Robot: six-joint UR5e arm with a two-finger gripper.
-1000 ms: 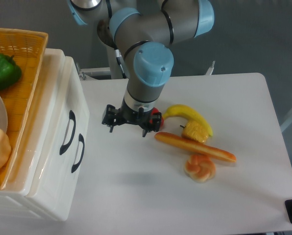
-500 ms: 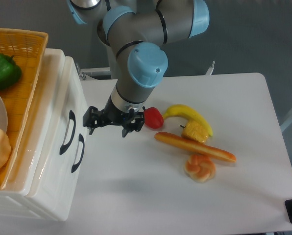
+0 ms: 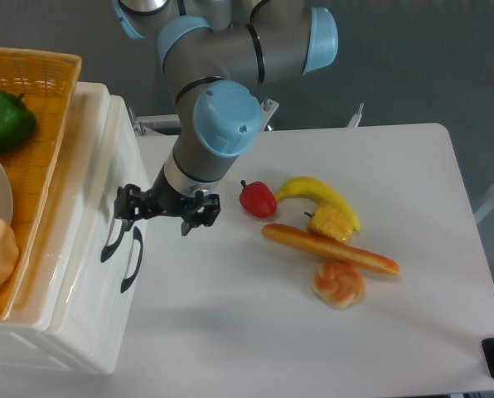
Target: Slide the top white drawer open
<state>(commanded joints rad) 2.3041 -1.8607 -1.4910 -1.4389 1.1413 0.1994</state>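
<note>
My hand (image 3: 154,210) has moved left across the frame since a second ago, away from the food, and now sits right at the front of the white cabinet (image 3: 81,274), its left tip over the upper black handle (image 3: 114,228). The fingers are spread wide open, but I cannot tell whether they touch the handle. With my arm shifted, the red pepper (image 3: 258,199) now shows fully; before, my hand partly hid it.

There are two drawers, each with one curved black handle. The top white drawer (image 3: 98,157), at the left of the frame, is glossy cream-white with a flat front panel; it sits flush with the lower drawer (image 3: 106,319), not pulled out. Its handle is partly hidden by my hand. The lower handle (image 3: 134,261) is in full view.

On top of the cabinet is one orange wicker basket (image 3: 31,149) holding one green pepper (image 3: 5,118).

On the white worktop (image 3: 396,332), right of centre, lie one red pepper, one banana (image 3: 317,192), one yellow pepper (image 3: 331,222), one long bread stick (image 3: 330,249) and one knotted roll (image 3: 338,283).
</note>
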